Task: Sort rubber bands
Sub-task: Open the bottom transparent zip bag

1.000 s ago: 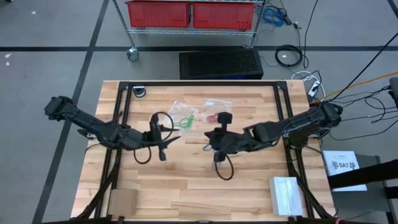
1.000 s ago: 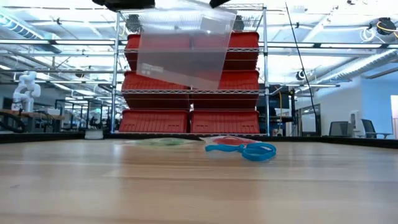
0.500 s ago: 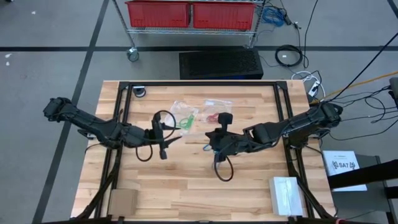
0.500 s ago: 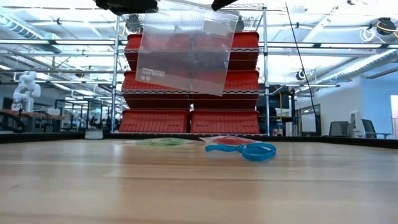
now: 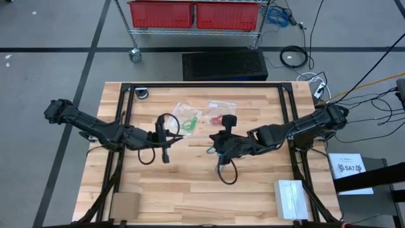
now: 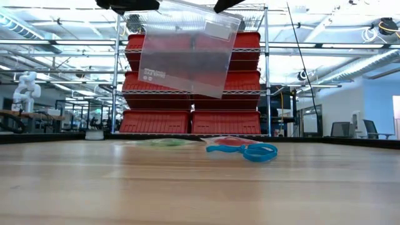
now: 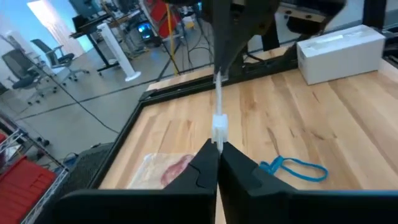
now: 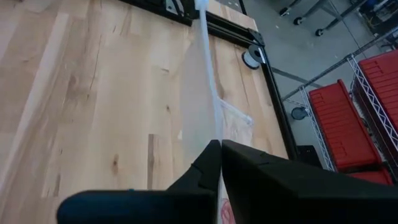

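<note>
A clear plastic zip bag (image 6: 187, 53) hangs between my two grippers above the middle of the table. My left gripper (image 5: 180, 135) is shut on its left top end. My right gripper (image 5: 212, 135) is shut on its right top end. Loose blue rubber bands (image 6: 250, 151) lie on the table under the bag, and they also show in the left wrist view (image 7: 295, 168). Farther back lie a clear bag with green bands (image 5: 188, 120) and a clear bag with red bands (image 5: 218, 117). My left gripper pinches the clear bag's top edge (image 7: 219, 132) between its two shut fingers, level from the table's left. The bag is lifted clear and hangs below. My right gripper pinches the bag's top edge at the other end (image 8: 210, 127) between its two shut fingers, level from the table's right. The bag hangs below, tilted.
A white box (image 5: 291, 198) stands at the near right corner and a brown cardboard piece (image 5: 125, 204) at the near left. A black frame (image 5: 126, 95) runs round the table's far part. Red bins on a wire rack (image 5: 193, 14) stand beyond the far edge.
The clear bag, held by both grippers, has swung and tipped. Its flat side now faces the near edge more, and its lower right corner hangs lower. The right gripper has stayed shut on it, and the left has closed.
</note>
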